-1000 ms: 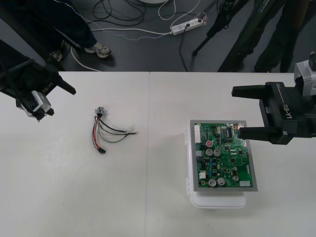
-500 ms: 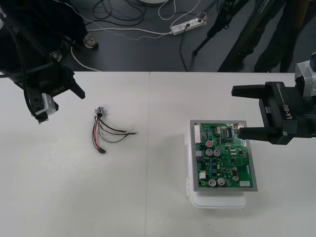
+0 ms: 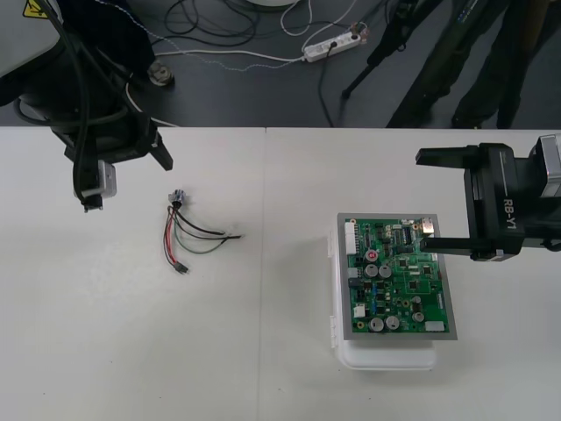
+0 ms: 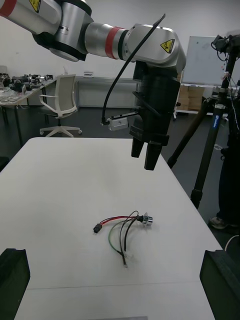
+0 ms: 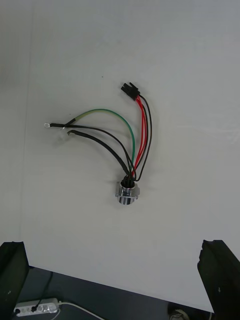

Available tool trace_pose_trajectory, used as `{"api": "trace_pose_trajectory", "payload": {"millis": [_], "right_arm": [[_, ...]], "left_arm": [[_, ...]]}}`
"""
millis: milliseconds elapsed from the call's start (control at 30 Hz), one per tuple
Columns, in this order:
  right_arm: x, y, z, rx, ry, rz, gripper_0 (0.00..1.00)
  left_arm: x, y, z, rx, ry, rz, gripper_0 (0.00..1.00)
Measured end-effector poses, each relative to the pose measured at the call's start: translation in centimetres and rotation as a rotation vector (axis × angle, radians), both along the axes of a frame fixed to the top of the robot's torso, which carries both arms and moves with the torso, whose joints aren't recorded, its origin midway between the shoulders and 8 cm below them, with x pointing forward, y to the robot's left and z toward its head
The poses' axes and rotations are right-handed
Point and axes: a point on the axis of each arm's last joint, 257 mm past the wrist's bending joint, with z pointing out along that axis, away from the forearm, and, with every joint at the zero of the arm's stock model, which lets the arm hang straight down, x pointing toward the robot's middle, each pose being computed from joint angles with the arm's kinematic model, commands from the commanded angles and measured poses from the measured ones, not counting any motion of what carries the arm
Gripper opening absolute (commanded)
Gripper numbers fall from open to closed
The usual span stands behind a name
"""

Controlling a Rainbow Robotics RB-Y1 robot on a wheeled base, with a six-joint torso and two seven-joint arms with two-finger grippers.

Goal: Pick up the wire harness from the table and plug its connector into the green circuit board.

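Observation:
The wire harness (image 3: 184, 230) lies loose on the table's left half, its red, black and green wires fanned out. Its round metal socket (image 3: 178, 197) points to the far edge and its small black plug (image 3: 181, 267) to the near side. My left gripper (image 3: 145, 146) hangs open above and just behind the socket (image 5: 128, 192), its fingers (image 5: 11, 270) spread wide and apart from the wires. The green circuit board (image 3: 394, 276) sits on its white base (image 3: 386, 355) at the right. My right gripper (image 3: 422, 202) hovers open over the board's far right corner, holding nothing.
A seam (image 3: 264, 263) runs down the middle of the table between harness and board. Beyond the far edge, the dark floor carries cables, a power strip (image 3: 331, 46) and tripod legs (image 3: 386, 53). Bare table surrounds the harness (image 4: 122, 230).
My left arm has swung in from the table's left edge, rightward, until its gripper hangs near the harness socket. The right gripper has barely shifted; the harness has not moved.

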Motion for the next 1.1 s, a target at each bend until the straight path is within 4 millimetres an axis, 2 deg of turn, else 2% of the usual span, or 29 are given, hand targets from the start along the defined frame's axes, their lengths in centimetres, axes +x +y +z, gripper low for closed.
{"api": "trace_pose_trajectory", "payload": {"millis": [433, 700, 1100], "right_arm": [[0.1, -0.5, 0.2, 0.088, 0.035, 0.020, 1.00], [-0.2, -0.4, 0.7, 0.113, 0.135, 0.033, 1.00], [-0.2, -0.6, 0.6, 0.107, 0.135, 0.032, 1.00]], "left_arm": [[1.8, -0.4, 0.0, 0.038, -0.049, -0.051, 1.00], [2.2, -0.7, -0.4, 0.048, -0.056, -0.055, 1.00], [3.0, -0.4, -1.2, 0.063, -0.057, -0.047, 1.00]]}}
